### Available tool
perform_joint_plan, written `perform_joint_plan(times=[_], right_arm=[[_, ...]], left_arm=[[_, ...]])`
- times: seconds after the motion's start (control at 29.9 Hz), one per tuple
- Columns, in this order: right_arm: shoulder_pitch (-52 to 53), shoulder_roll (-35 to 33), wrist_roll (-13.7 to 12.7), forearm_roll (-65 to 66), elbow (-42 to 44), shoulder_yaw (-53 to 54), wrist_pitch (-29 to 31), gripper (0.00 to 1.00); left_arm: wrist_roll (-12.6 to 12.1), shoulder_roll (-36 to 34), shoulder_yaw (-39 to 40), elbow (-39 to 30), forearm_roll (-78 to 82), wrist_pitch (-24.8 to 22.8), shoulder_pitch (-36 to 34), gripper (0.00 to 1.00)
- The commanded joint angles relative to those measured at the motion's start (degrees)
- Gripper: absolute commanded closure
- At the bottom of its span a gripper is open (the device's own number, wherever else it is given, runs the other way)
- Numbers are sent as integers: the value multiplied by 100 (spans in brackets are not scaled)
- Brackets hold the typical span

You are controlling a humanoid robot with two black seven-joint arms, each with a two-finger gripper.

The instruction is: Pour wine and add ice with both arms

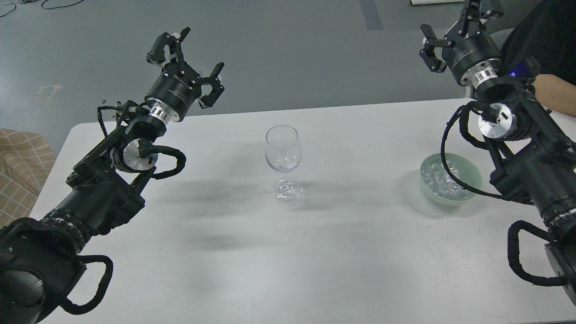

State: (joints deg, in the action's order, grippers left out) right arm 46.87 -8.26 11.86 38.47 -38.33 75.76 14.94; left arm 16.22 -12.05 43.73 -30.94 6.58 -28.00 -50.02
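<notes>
Either side of the wine glass [282,155], both grippers spread wide, empty.
Left gripper [186,56], right gripper [454,27]: raised clear of the ice [443,179] in its bowl [472,173].

White lettering rings my left wrist housing [173,93] and my right wrist housing [468,53], but it is too small and blurred to read.

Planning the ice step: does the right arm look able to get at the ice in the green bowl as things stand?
Probably yes. The right end effector is open, empty and raised beyond the green bowl. The bowl has no lid, so the ice is exposed; only the arm's own cable loops across it.
</notes>
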Motion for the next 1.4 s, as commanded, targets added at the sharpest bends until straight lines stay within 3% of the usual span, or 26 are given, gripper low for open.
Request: perform_joint_plan(times=[0.0,0.3,0.5,0.7,0.97,1.14,1.37], right_arm=[[-2,0,1,3,1,0,0,0],[-11,0,1,2,1,0,-9,0],[-11,0,1,-6,1,0,-9,0],[-11,-9,1,-6,-8,0,-9,0],[-29,-70,1,-6,-149,-158,-27,0],[-37,-70,1,-6,-166,-167,-27,0],[-46,-61,1,-6,-166,-193,-27,0]], left_arm=[[21,1,22,0,-7,0,-8,1],[-14,-8,110,0,-16,251,-8,1],[21,-35,233,-141,-69,0,1,1],[-189,-333,189,-421,-51,0,-34,1],[-515,-1413,127,-1695,-69,0,150,1],[-963,-2520,162,-2776,-148,0,686,1],[-1016,-4050,215,-3823,-1745,0,1406,1]])
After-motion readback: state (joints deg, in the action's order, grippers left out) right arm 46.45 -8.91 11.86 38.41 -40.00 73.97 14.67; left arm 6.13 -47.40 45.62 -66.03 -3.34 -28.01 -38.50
